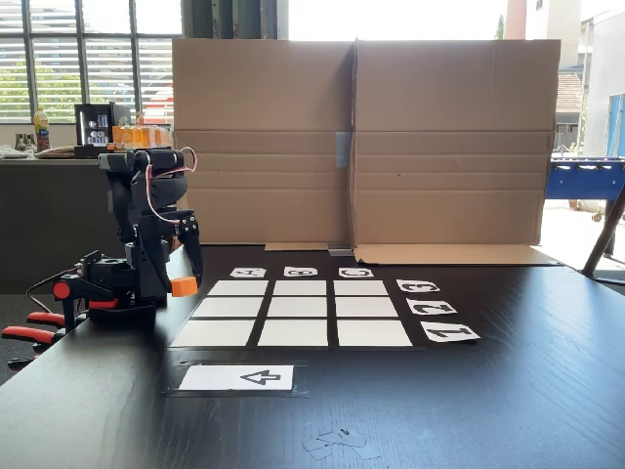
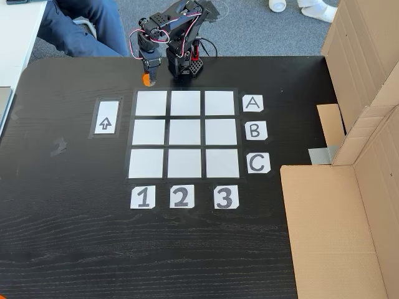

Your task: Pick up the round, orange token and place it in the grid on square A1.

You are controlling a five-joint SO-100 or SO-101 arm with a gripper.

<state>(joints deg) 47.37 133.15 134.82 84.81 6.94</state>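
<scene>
On the black table: everything sits here, listed from largest to smallest.
Table (image 2: 75, 249): dark wood grain, bare along its front part in both fixed views.
Cardboard screen (image 1: 361, 137): stands upright along the table's far edge in a fixed view, its flaps lying flat on the table.
Grid (image 2: 184, 134): nine white cells with black gaps, lettered cards on one side, numbered cards on another.
Arm (image 2: 177, 37): black, folded low at the table edge just beyond the A row.
Arrow card (image 1: 237, 377): lies apart from the grid, beside column 1.
Square A1 (image 2: 151, 103): white corner cell, nothing on it.
Gripper (image 2: 148, 77): points down, fingers clamped around the token.
Token (image 1: 184, 285): orange, held between the fingers just outside square A1's outer edge, close above the table.
</scene>
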